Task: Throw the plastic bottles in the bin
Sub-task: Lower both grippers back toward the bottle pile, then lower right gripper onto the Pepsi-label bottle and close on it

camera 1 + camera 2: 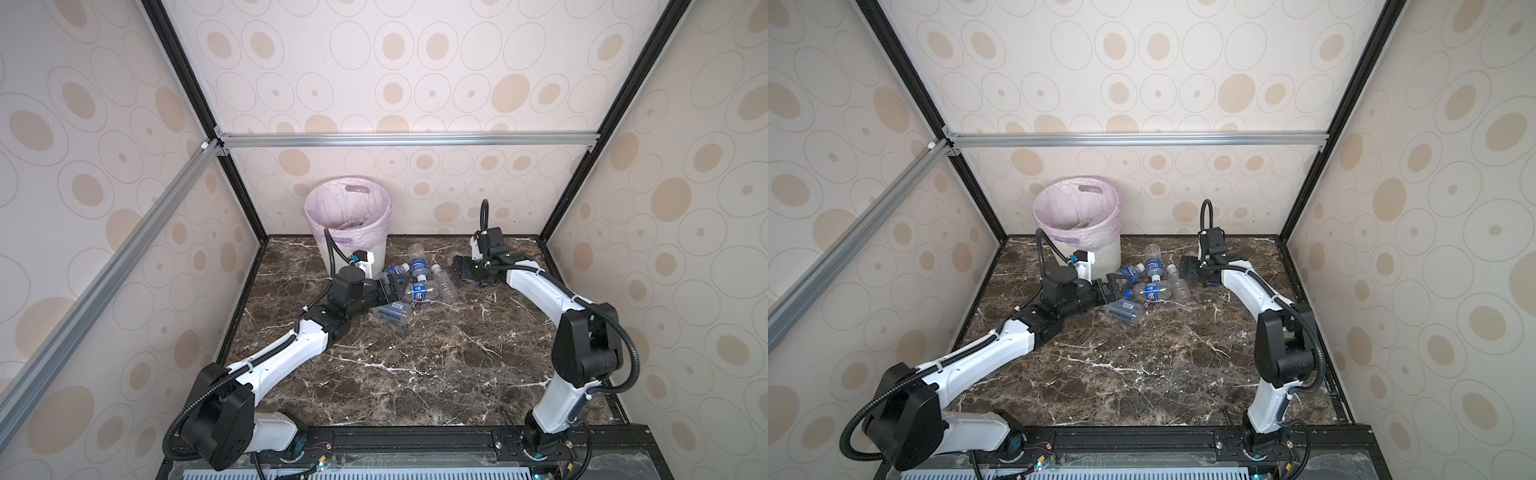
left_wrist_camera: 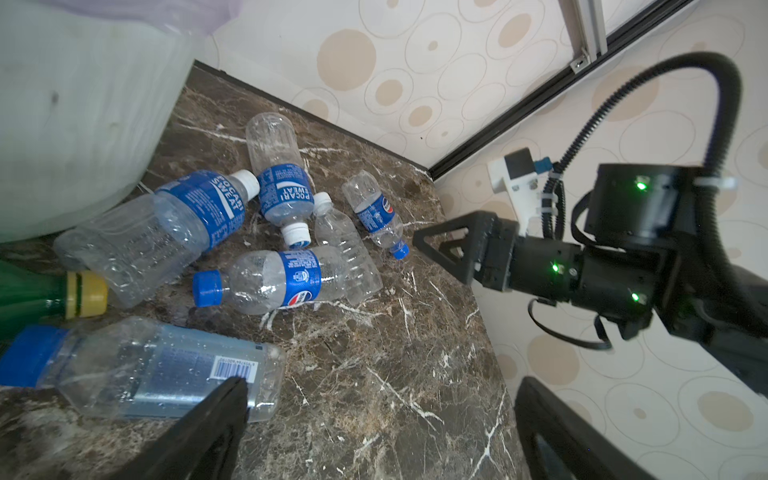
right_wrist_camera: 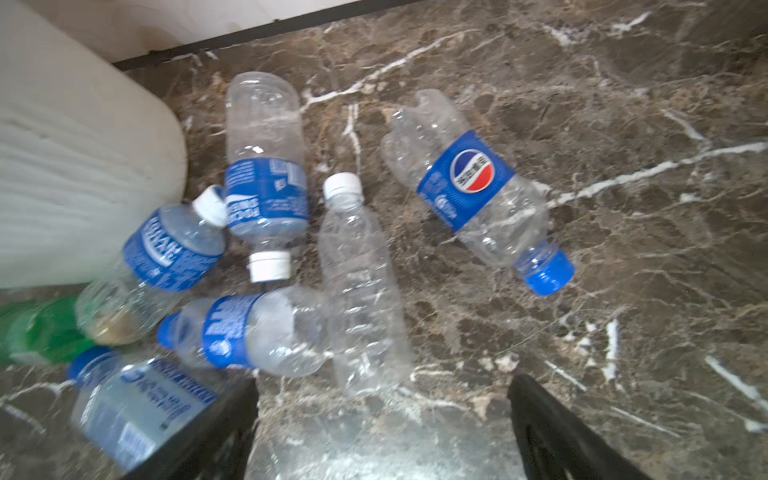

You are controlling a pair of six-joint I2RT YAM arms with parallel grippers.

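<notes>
Left end effector (image 1: 398, 290) and right end effector (image 1: 455, 269) both wide open, empty. Bottles (image 1: 419, 279) heaped near table's far edge, just beside bin (image 1: 380, 252). Best: right straddles lone bottle (image 3: 469, 187) across label, closes gently, without nudging heap.

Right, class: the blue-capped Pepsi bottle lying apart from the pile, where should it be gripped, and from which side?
Grip the labelled middle of the Pepsi bottle, probably from above with the open right end effector, jaws straddling its width. It lies flat with bare table along both long sides. Its base is crumpled and its neck tapers, so the middle looks the firmest hold.
</notes>
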